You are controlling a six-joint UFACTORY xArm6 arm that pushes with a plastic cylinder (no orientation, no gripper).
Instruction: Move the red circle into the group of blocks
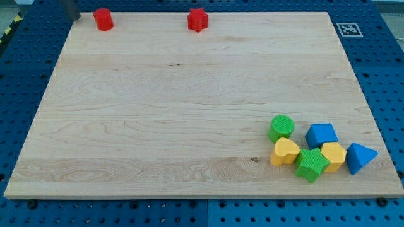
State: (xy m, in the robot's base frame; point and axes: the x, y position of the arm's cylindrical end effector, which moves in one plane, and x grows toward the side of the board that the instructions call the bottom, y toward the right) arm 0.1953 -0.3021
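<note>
Resting at the frame's upper left on the bench (158,107), the red circle (103,19) sits well apart from the lower-right group: green circle (281,127), yellow heart (285,152), green star (311,164), yellow hexagon (333,156), two blue blocks. Red star (197,19) stands top centre. A black-and-white marker tag (348,29), no legible writing, lies upper right. My tip is visible at the top left edge, just left of the red circle; it holds nothing.

wood board, plastic-looking blocks

the board (158,113) is pale wood with visible grain, smooth and matt. the red circle (103,19) and the green circle (281,128) look like matt plastic with fine ribbed tops. the blue table (19,82) under the board looks like painted metal with many small holes.
</note>
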